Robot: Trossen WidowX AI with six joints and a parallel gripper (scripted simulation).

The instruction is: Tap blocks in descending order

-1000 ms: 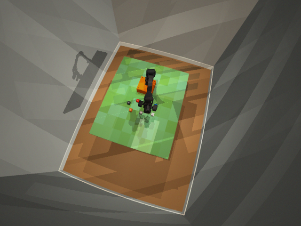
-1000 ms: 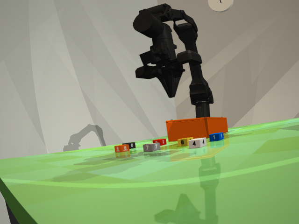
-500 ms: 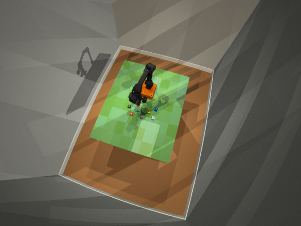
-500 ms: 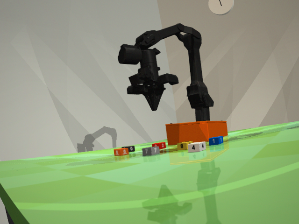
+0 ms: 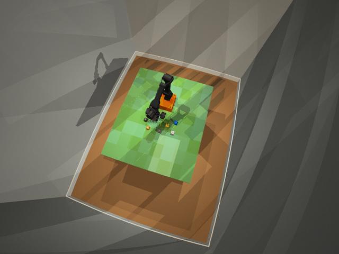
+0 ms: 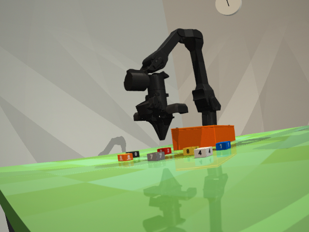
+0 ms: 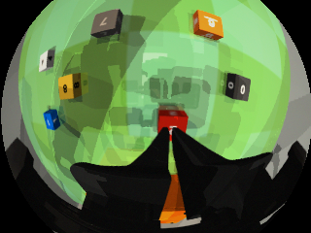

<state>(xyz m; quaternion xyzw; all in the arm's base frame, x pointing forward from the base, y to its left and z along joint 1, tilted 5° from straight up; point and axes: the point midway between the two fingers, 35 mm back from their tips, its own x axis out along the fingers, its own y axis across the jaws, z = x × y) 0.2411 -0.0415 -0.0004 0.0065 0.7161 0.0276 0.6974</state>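
My gripper (image 6: 162, 139) (image 7: 169, 131) is shut, empty, pointing down above and close to the red block (image 6: 167, 150) (image 7: 172, 117), marked 2, with a gap between. That block is hidden under the arm in the top view. The yellow block (image 5: 167, 125) (image 6: 188, 151) (image 7: 68, 87) shows 8, the grey block (image 5: 159, 130) (image 6: 155, 156) (image 7: 107, 24) 7, the white block (image 5: 172, 132) (image 6: 203, 152) (image 7: 45, 61) 4, the blue block (image 5: 175, 122) (image 6: 222, 145) (image 7: 51, 119) 1, the black block (image 5: 145, 119) (image 6: 135, 153) (image 7: 238, 87) 0. The orange block (image 5: 148, 127) (image 6: 125, 157) (image 7: 208, 24) has an underlined digit, unclear here.
The orange arm base (image 5: 168, 103) (image 6: 194, 137) stands behind the blocks. In the wrist view, the black and orange blocks lie right of the red one; the yellow, blue and white blocks lie left. All rest on the green table top (image 5: 131, 142) (image 6: 75, 199).
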